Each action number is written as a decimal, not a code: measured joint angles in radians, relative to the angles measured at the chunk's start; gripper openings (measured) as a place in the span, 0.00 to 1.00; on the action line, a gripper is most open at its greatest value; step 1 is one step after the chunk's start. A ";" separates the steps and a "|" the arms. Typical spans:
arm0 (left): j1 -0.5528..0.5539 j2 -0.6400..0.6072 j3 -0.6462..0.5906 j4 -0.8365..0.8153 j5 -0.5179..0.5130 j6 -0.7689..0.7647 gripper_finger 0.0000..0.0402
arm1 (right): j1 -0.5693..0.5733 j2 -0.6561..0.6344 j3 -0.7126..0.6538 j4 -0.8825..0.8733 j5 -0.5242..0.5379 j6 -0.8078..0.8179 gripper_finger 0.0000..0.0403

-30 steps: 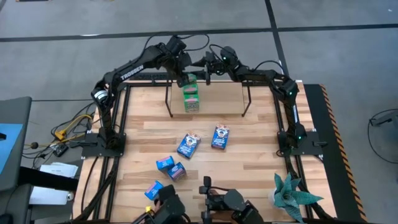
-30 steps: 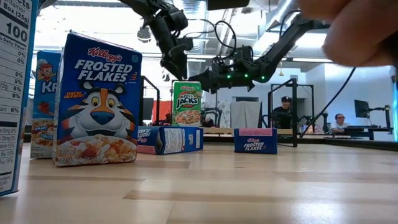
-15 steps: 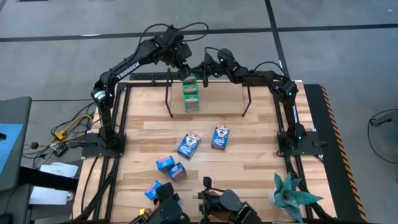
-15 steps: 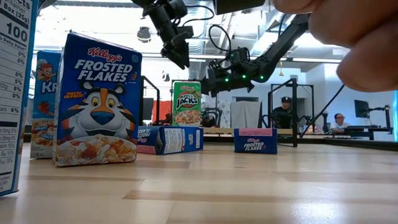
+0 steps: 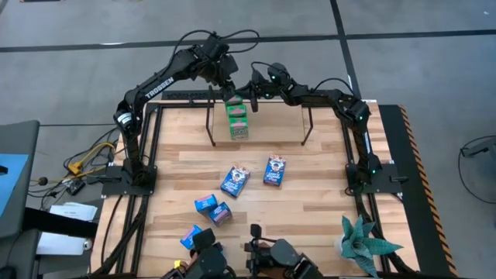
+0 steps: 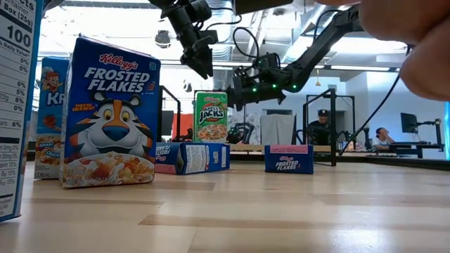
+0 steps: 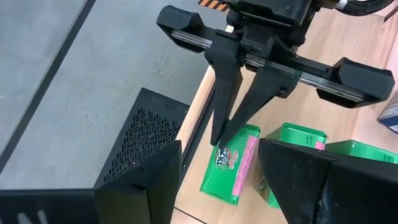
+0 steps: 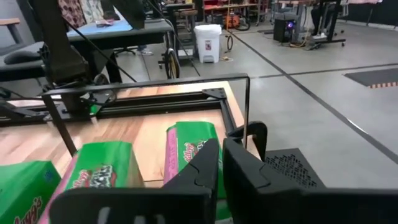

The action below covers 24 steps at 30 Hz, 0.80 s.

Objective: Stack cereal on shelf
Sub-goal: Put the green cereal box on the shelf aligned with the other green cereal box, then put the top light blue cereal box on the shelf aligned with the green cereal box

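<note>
Since a second ago the left gripper (image 5: 229, 87) has lifted up and away from the green cereal boxes (image 5: 238, 118) on the shelf (image 5: 279, 116), its jaws partly open and holding nothing, while the right gripper (image 5: 253, 99) has edged in toward the stack from the other side and drawn its jaws nearly shut, also holding nothing. In the left wrist view the right gripper's tip rests at the top edge of a green box (image 7: 231, 163). This looks like a box just released onto the shelf and the right arm now nudging it straight. Several boxes still wait on the wooden worktop (image 5: 310, 209): two dark blue boxes (image 5: 235, 180) lie flat near the middle, and three light blue ones (image 5: 211, 208) sit closer to the near edge. A potted plant (image 5: 364, 244) stands at the near right corner. Beyond the worktop is a grey concrete floor; in the low view people (image 6: 323, 126) sit at desks far behind.
</note>
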 joint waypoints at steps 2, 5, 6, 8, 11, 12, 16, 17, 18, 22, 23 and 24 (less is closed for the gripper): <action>0.000 0.000 0.000 -0.004 0.000 0.000 0.51 | 0.004 0.000 0.000 -0.005 0.000 0.000 0.12; 0.000 0.000 0.000 -0.006 0.000 0.000 0.51 | -0.001 0.000 0.000 -0.003 0.000 0.000 0.12; 0.000 0.000 0.000 -0.006 0.000 0.000 0.51 | -0.004 -0.001 0.000 -0.003 0.000 0.000 0.12; 0.000 0.000 0.000 -0.008 0.000 -0.001 0.51 | -0.011 -0.014 0.000 -0.019 0.000 0.004 0.12; -0.004 -0.002 0.008 -0.026 0.000 -0.016 0.51 | -0.019 -0.051 0.000 -0.034 0.000 0.008 0.12; -0.005 -0.002 0.023 -0.049 0.001 -0.020 0.51 | -0.022 -0.069 0.000 -0.049 0.000 0.008 0.12; -0.031 -0.002 0.151 -0.203 0.039 0.043 0.50 | -0.034 -0.203 -0.001 -0.190 0.001 -0.019 0.14; -0.040 -0.003 0.194 -0.254 0.035 0.060 0.50 | -0.037 -0.244 0.001 -0.233 0.000 -0.054 0.16; -0.051 -0.003 0.239 -0.296 0.028 0.066 0.50 | -0.039 -0.283 0.002 -0.281 0.000 -0.089 0.17; -0.094 -0.067 0.291 -0.392 0.036 0.009 0.50 | -0.037 -0.421 0.000 -0.524 0.002 -0.162 0.27; -0.104 -0.102 0.271 -0.424 0.050 -0.008 0.50 | -0.031 -0.459 -0.001 -0.594 0.004 -0.183 0.31; -0.121 -0.135 0.265 -0.464 0.067 -0.023 0.50 | -0.021 -0.499 -0.001 -0.656 0.005 -0.222 0.35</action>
